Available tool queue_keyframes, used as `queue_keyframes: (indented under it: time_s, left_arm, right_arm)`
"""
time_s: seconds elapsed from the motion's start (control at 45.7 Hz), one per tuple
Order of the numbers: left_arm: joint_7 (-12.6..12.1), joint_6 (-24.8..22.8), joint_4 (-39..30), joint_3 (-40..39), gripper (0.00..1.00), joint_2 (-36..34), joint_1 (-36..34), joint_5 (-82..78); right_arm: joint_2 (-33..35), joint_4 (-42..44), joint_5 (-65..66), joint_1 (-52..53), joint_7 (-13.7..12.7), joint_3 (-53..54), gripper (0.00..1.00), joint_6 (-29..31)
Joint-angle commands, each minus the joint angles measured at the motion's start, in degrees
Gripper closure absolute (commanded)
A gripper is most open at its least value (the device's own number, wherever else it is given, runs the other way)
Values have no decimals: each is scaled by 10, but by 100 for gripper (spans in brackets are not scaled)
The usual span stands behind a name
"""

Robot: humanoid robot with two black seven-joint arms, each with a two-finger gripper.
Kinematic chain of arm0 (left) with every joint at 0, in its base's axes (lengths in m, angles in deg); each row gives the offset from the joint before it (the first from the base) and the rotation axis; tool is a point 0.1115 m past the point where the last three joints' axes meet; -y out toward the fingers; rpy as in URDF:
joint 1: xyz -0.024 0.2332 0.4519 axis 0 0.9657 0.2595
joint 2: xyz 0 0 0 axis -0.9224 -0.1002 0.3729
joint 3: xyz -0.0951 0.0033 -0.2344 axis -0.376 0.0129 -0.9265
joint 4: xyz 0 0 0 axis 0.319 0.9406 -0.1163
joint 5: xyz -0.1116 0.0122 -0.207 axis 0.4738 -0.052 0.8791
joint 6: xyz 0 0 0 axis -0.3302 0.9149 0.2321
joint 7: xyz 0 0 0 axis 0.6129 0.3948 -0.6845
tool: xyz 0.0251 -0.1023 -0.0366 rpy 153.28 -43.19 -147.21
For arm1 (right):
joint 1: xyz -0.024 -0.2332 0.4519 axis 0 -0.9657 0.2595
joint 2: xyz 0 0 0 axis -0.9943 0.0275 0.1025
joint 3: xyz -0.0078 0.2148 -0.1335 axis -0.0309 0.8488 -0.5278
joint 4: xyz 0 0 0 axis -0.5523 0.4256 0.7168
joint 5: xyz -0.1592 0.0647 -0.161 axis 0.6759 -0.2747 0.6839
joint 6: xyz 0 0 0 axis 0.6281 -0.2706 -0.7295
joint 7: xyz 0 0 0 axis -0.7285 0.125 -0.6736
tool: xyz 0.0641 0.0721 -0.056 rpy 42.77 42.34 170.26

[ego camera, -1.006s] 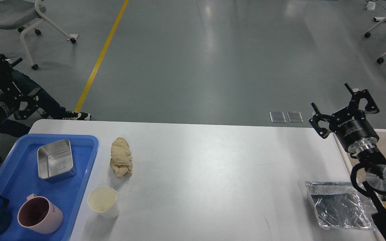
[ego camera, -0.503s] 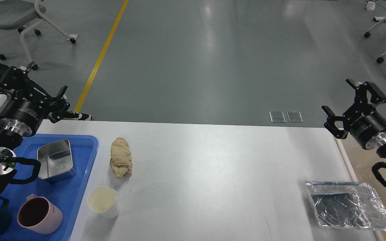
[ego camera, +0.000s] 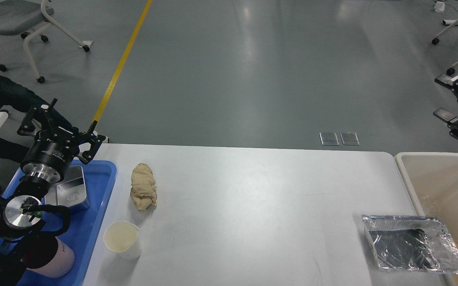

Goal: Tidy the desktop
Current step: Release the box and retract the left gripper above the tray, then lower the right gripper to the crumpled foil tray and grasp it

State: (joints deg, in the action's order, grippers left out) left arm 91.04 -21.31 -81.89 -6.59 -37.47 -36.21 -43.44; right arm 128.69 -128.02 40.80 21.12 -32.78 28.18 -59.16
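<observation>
The white desktop (ego camera: 253, 206) carries a crumpled beige paper wad (ego camera: 143, 192), a white paper cup (ego camera: 122, 239) in front of it, and a crinkled foil tray (ego camera: 410, 243) at the front right. My left gripper (ego camera: 74, 114) is open and empty, raised above the back edge of the blue tray (ego camera: 98, 206), left of the wad. My right gripper (ego camera: 443, 96) is at the right edge of the view, beyond the table over the floor, partly cut off, with its fingers apart and nothing in them.
The blue tray holds a square steel container (ego camera: 74, 192) and a pink mug (ego camera: 54, 258), both partly hidden by my left arm. A beige bin (ego camera: 443, 186) stands against the table's right end. Chairs stand on the floor at the far left and far right.
My left arm has swung right, over the blue tray, and now hides part of the container and mug. My right arm has moved right and up, off the table, uncovering the bin.
</observation>
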Motion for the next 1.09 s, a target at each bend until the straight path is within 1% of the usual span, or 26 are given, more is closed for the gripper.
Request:
queue_keyframes:
  time_s: [0.0,0.131,0.284,0.415,0.547,0.634,0.787,0.875,0.94,0.984,1.071]
  left_arm:
    - [0,0,1,-8,4,9,3,0]
    - [0,-1,5,-10,4,30,11,-3]
    - [0,0,6,-8,4,32,15,-3]
    - [0,-1,6,-8,4,28,15,-3]
    - [0,-1,6,-10,4,18,22,-4]
    - [0,-1,6,-10,4,13,22,-4]
    - [0,-1,6,-10,4,12,23,-4]
    - [0,-1,6,-9,4,11,22,-3]
    - [0,-1,6,-9,4,11,23,-4]
    - [0,-1,6,-10,4,10,25,-4]
    - [-1,-1,6,-9,4,11,26,-4]
  right_arm:
    - [60,-27,54,-10,2,-20,0,10]
    - [120,-44,111,-18,4,-59,0,10]
    - [165,-46,176,-23,14,-113,0,5]
    - [175,-48,213,-22,14,-110,0,0]
    - [180,-49,219,-23,11,-109,0,-30]
    - [186,-62,236,-24,13,-113,0,-30]
    - [204,-130,366,-30,14,-119,0,-36]
    - [204,-134,454,-39,15,-134,0,-38]
    - [206,-135,506,-47,22,-160,0,-37]
    - [215,-135,525,-48,30,-181,0,-38]
    - [232,-135,547,-49,30,-223,0,-40]
